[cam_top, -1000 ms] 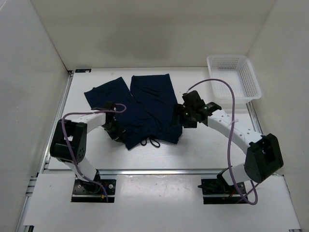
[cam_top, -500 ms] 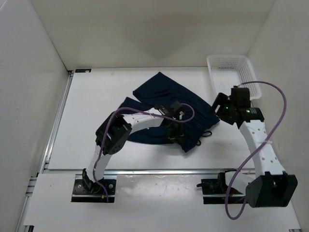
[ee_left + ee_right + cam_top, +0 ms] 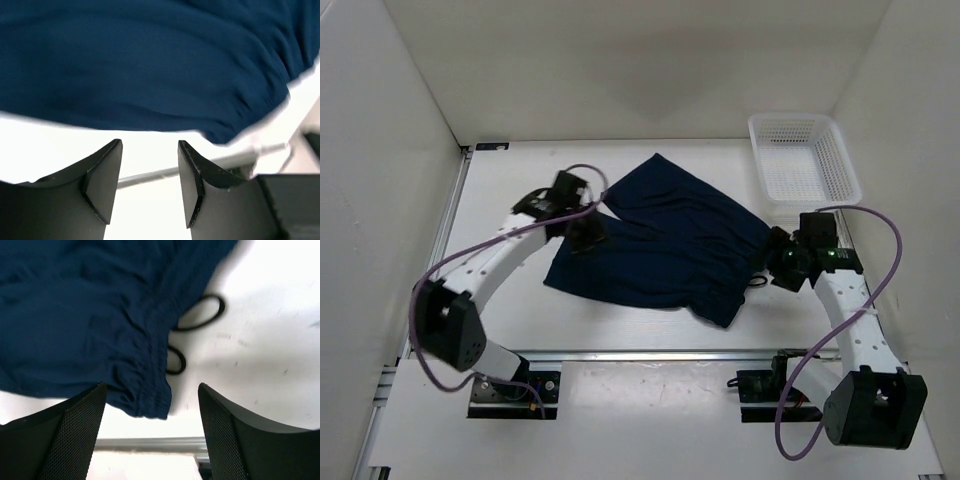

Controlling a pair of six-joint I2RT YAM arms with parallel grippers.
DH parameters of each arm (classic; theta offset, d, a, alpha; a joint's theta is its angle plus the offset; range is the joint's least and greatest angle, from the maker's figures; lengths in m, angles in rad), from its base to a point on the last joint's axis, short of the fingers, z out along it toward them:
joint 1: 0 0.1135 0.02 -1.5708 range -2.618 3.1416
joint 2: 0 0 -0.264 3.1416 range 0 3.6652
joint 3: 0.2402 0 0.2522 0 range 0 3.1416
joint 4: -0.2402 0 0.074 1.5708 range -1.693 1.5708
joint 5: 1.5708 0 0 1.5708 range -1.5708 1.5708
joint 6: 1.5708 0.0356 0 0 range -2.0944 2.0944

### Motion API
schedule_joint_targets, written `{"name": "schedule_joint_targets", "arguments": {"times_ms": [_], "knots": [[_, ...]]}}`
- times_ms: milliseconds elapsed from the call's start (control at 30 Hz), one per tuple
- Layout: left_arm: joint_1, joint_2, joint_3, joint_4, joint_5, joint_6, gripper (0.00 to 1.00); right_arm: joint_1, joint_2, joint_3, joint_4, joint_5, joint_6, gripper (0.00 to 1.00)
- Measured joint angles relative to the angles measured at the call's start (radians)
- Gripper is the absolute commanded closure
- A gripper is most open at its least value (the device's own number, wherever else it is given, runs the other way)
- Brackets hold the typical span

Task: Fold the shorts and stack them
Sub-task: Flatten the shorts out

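The dark navy shorts (image 3: 665, 250) lie spread across the middle of the table, with the waistband and its black drawstring (image 3: 756, 282) at the right end. My left gripper (image 3: 587, 237) hovers at the shorts' upper left edge. In the left wrist view the left gripper (image 3: 150, 147) is open and empty, with the shorts (image 3: 150, 65) just ahead of it. My right gripper (image 3: 776, 264) sits at the waistband end. The right wrist view shows the right gripper (image 3: 152, 390) open wide, with the waistband corner (image 3: 150, 400) and the drawstring loops (image 3: 202, 315) in front of it; nothing is held.
A white plastic basket (image 3: 805, 160) stands at the back right corner. White walls enclose the table on the left, back and right. A metal rail (image 3: 640, 352) runs along the near edge in front of both arm bases.
The shorts have been swung round and shifted right, so the waistband now points right. My left gripper has opened, released the fabric and moved to the left edge. The right arm has swung right.
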Motion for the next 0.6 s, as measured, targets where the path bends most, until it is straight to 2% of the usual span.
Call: {"name": "schedule_joint_targets", "arguments": {"times_ms": [67,133,167,333,600], "knots": [[0.119,-0.102,-0.096,-0.031,-0.041,0.010,0.39,0.025,-0.004,-0.048,0.002,-0.007,0.030,0.22],[0.210,-0.141,-0.165,-0.049,-0.069,0.028,0.31,0.072,-0.010,-0.080,0.000,-0.012,0.062,0.22],[0.245,-0.144,-0.200,-0.051,-0.076,0.034,0.20,0.105,-0.012,-0.091,0.000,-0.012,0.083,0.22],[0.343,-0.085,-0.295,-0.051,-0.077,0.066,0.19,0.256,-0.021,-0.127,0.018,-0.034,0.217,0.25],[0.435,0.023,-0.331,-0.008,-0.035,0.101,0.18,0.374,-0.058,-0.270,0.052,-0.091,0.464,0.34]]}}
